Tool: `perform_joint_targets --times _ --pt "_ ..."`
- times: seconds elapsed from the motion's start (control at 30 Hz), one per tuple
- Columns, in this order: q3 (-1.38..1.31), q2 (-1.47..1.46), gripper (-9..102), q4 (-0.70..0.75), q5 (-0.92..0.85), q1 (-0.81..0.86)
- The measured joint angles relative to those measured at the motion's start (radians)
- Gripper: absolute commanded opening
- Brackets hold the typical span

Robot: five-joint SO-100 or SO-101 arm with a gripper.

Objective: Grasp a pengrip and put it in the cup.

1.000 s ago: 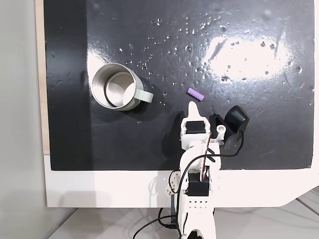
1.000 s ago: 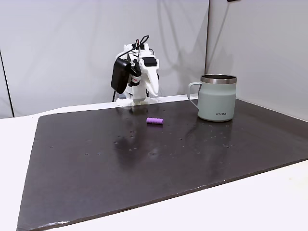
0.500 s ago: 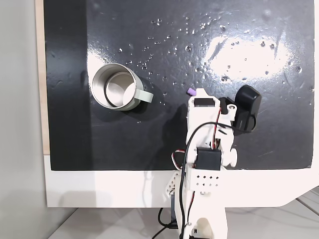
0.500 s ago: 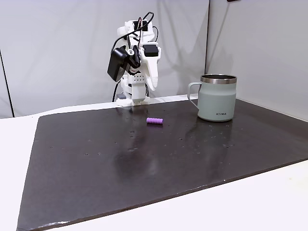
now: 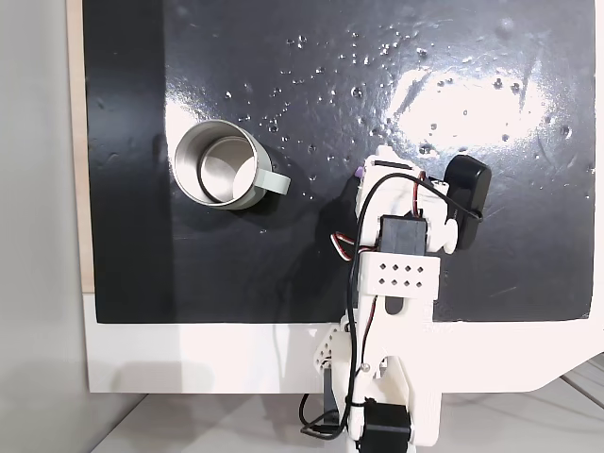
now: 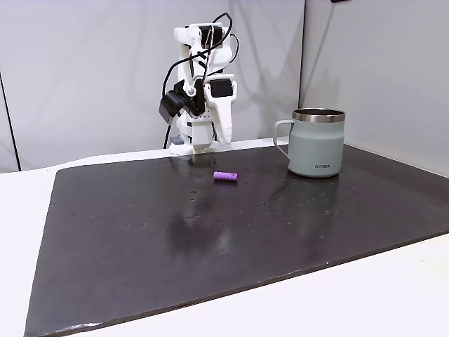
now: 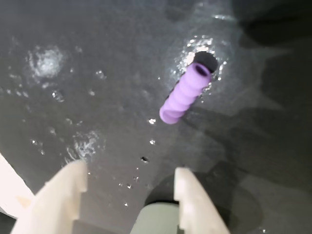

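One small purple ribbed rubbery pengrip (image 7: 186,95) lies flat on the glossy black mat (image 6: 210,239), apart from the two-finger white plastic gripper (image 7: 130,178), whose jaws stand spread and empty above it. To grasp it well, I judge the fingers should descend until they straddle the cylinder across its narrow width, then close gently, since the soft ribs should grip readily. The round silvery metal cup (image 5: 216,168) with its grey-green handle stands well apart, mouth up.
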Motion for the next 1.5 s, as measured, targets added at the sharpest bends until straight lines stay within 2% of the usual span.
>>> perform_joint_targets --times 0.47,0.7,1.27,1.4,1.5 --pt "-0.207 -0.314 25 0.123 0.098 0.035" --pt "-0.27 -0.431 25 0.12 0.098 0.069" --pt "-0.314 -0.604 25 0.112 0.115 0.012" --pt "-0.328 -0.614 22 0.112 0.117 0.002" --pt "-0.334 -0.62 16 0.11 0.117 0.0"
